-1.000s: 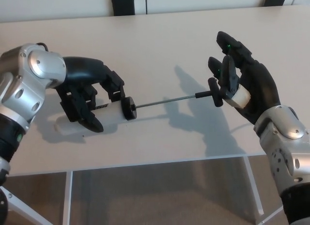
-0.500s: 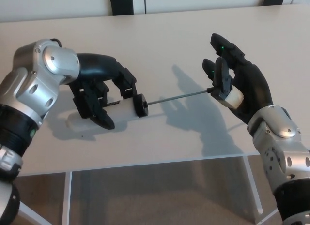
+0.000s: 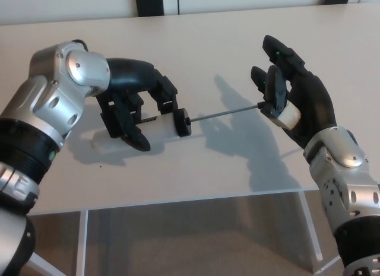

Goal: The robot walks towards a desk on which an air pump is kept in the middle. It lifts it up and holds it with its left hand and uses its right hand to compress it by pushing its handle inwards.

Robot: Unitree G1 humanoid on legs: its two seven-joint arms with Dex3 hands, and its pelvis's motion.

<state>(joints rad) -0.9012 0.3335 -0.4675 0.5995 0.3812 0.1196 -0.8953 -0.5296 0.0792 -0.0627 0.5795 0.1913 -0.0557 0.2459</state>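
With the left hand (image 3: 133,107) clamped round the pump (image 3: 155,125) above the desk (image 3: 196,44) and the right hand (image 3: 294,95) seemingly closed on the handle (image 3: 272,104), the push should run straight along the extended rod (image 3: 224,114), barrel held steady.

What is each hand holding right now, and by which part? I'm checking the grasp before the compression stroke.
The left hand grips the air pump around its white barrel. The right hand is closed on the handle at the end of the extended rod.
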